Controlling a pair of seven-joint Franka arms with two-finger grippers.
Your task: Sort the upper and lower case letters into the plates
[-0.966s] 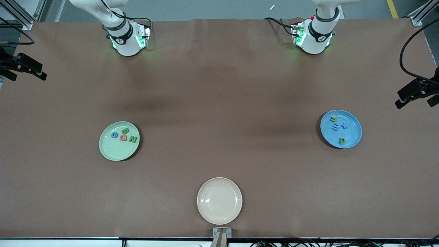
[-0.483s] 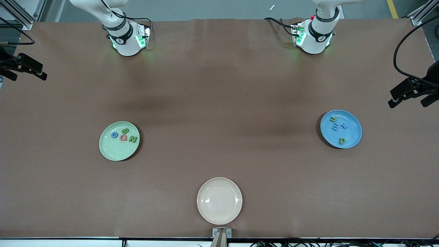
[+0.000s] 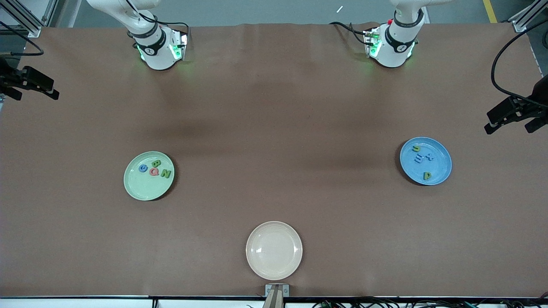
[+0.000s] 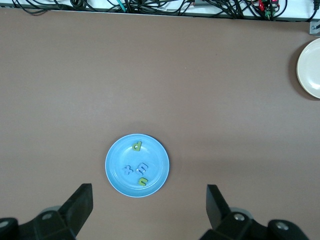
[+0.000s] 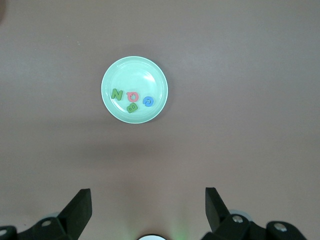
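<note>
The pale green plate (image 3: 147, 188) holds blue G (image 3: 143, 168), green B (image 3: 156, 164), red Q (image 3: 154, 172) and green N (image 3: 166, 174). It also shows in the right wrist view (image 5: 135, 67). The bright blue plate (image 3: 441, 164) holds green n (image 3: 415, 149), blue m (image 3: 419, 159), blue x (image 3: 428, 157) and green p (image 3: 427, 176). It also shows in the left wrist view (image 4: 157, 175). My left gripper (image 3: 513, 127) (image 4: 148, 192) is open and empty, high up near the blue plate. My right gripper (image 3: 31, 95) (image 5: 147, 192) is open and empty, high up near its base.
An empty cream-beige plate (image 3: 274, 250) sits near the table's front edge, midway between the two ends. The arm bases (image 3: 158, 51) (image 3: 391, 47) stand along the table's top edge. Brown cloth covers the table.
In the front view my left gripper shifted slightly toward the table's middle, then stopped. The right gripper, plates and letters have not moved.
</note>
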